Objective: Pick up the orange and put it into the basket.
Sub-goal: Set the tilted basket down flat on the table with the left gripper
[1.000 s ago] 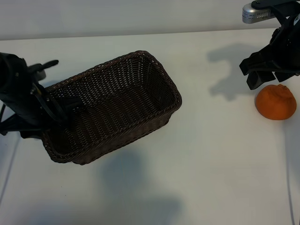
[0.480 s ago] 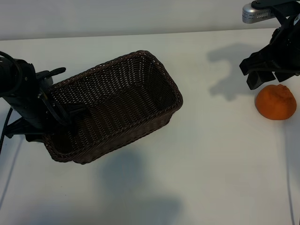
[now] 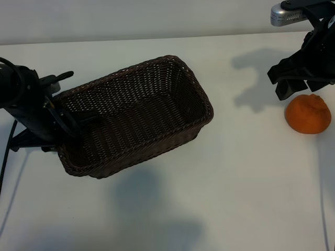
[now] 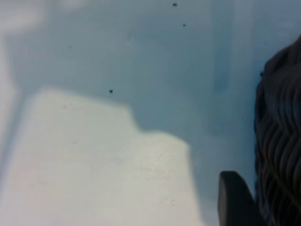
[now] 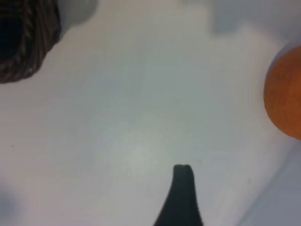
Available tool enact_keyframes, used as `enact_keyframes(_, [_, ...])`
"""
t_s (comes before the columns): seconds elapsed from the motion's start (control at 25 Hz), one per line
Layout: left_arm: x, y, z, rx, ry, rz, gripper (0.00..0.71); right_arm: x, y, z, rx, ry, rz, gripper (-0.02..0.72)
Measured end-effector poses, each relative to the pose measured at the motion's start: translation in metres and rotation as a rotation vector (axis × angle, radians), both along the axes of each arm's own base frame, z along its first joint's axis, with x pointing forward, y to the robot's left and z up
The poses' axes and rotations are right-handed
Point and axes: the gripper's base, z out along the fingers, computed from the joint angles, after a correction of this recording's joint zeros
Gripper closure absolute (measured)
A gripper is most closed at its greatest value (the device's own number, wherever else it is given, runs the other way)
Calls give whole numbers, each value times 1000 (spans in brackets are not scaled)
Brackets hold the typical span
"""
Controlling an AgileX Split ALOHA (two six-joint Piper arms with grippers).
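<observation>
The dark brown woven basket [image 3: 157, 83] lies aslant on the white table at left of centre. My left gripper [image 3: 65, 127] straddles its left end wall, one finger [image 3: 84, 118] inside, and is shut on the rim. In the left wrist view the wicker wall [image 4: 282, 141] sits right beside one dark finger [image 4: 233, 202]. The orange [image 3: 308, 113] rests at the far right edge. My right gripper [image 3: 297, 85] hovers just behind and left of it, open and holding nothing. The right wrist view shows the orange [image 5: 287, 101], one finger [image 5: 182, 193] and a basket corner [image 5: 23, 42].
The white table [image 3: 235, 172] is bare between the basket and the orange. A black cable [image 3: 6, 157] trails from the left arm toward the front. The right arm's silver camera housing [image 3: 285, 14] sits at the top right.
The basket has slid to the right and slightly back, along with my left gripper, whose fingers have closed on its rim. The right gripper and the orange have stayed in place.
</observation>
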Motion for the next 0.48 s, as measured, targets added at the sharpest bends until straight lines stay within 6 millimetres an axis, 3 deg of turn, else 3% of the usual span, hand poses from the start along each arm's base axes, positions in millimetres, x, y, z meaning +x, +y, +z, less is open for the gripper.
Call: enact_keyframes(0.48, [0, 0, 2, -3, -10, -28, 444, 0, 0, 0, 0, 4, 0, 116])
